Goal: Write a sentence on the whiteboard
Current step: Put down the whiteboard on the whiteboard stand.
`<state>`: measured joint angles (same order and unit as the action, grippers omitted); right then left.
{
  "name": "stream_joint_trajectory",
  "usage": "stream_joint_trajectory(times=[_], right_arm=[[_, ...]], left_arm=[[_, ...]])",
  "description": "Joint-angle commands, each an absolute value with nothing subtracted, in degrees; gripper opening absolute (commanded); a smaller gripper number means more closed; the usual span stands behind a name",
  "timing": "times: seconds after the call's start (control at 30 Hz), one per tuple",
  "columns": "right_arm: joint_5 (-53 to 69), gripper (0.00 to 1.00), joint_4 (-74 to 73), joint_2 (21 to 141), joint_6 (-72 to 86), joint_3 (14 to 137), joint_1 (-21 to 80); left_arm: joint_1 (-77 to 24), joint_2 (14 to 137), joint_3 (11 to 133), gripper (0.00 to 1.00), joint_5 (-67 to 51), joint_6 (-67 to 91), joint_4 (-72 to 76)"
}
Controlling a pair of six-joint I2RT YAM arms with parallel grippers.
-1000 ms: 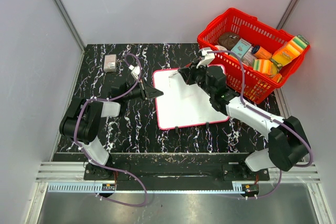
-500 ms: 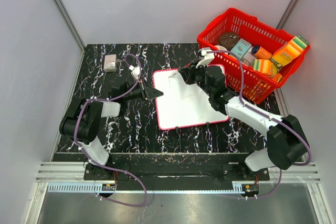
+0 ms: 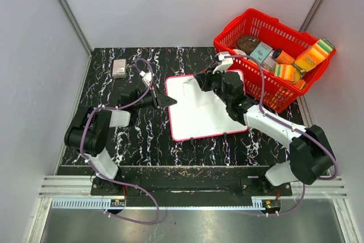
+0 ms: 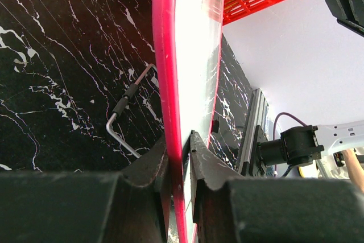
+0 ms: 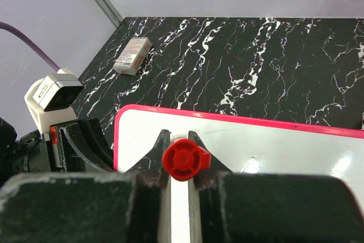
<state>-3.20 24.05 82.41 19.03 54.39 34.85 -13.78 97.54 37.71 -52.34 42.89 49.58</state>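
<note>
Propped up at a slant near the middle of the top view, the whiteboard (image 3: 199, 115) stands above the black, white-veined desk (image 3: 142, 135), its thin red rim running all the way round and its far right corner close against the red basket (image 3: 232, 25) in the upper right of the frame. The left tool (image 3: 170, 102) reaches in from the left and is closed on the board's left edge. In the left wrist view its two dark fingers (image 4: 153, 160) pinch the red rim between them, one on each face, with hardly any gap showing. A bent metal rod (image 4: 128, 112) lies on the desk just beside that rim, left of centre in the same view.

The right tool (image 3: 202, 79) hangs over the upper part of the board, near the far edge. Its jaws are nearly closed around a red marker (image 5: 183, 159), whose round red end faces the right wrist camera from between the fingers. Whether the tip touches the white surface cannot be told.

A small box (image 3: 119, 68) sits at the upper left of the desk, well apart from the board. The basket holds several packets and tins.
</note>
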Motion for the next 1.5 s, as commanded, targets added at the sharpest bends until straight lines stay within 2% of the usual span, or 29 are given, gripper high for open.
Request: stream_joint_trajectory(times=[0.0, 0.93, 1.47], right_arm=[[-7.2, 0.00, 22.2, 80.7, 16.6, 53.8, 35.0], [-0.2, 0.00, 21.2, 81.4, 18.5, 51.9, 35.9], [-2.8, 0.00, 19.9, 79.7, 18.6, 49.4, 36.1]], left_arm=[[-14.9, 96.2, 38.0, 0.00, -53.3, 37.8, 51.2], [-14.9, 96.2, 38.1, 0.00, -53.3, 37.6, 51.0], [-14.9, 96.1, 38.1, 0.00, -53.3, 37.4, 50.8]])
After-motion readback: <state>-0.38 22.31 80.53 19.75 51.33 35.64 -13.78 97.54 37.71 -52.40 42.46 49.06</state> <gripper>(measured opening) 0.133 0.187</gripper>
